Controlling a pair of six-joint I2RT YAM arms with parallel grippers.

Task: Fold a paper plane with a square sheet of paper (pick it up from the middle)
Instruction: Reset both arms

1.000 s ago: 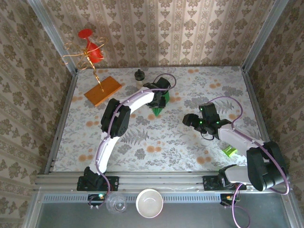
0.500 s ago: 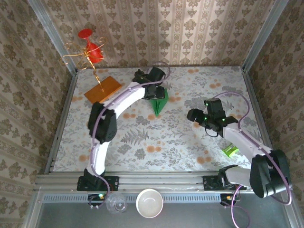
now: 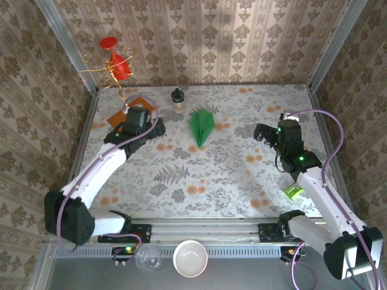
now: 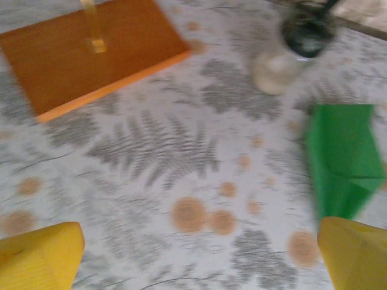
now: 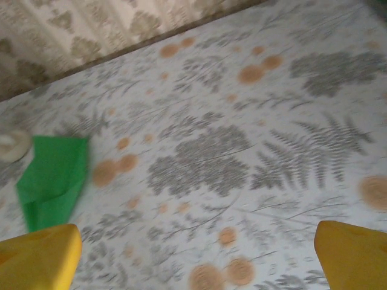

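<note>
- Counter (image 3: pixel 181 181): floral surface walled along the left, top and right of the overhead frame. Its centre and lower half lie bare, so both arms have ample room to swing.
- Left fingers (image 4: pixel 37 257): spread wide with nothing between them, at upper left above the near corner of the orange board.
- Right fingers (image 5: pixel 36 254): likewise spread and empty, at centre right, well apart from the plane.
- Orange board (image 4: pixel 91 51): flat at upper left, close to the left wall.
- Paper plane (image 3: pixel 201 125): green pointed dart lying flat at upper centre, nose toward the bottom of the frame, touched by neither arm. Folding appears complete; at most, parking the arms seems left.
- Small bottle (image 3: pixel 178 99): upright near the back wall, just beside the plane's tail; the likeliest thing to be knocked.
- Lime-green object (image 3: pixel 292 192): lower right, beside the right arm.
</note>
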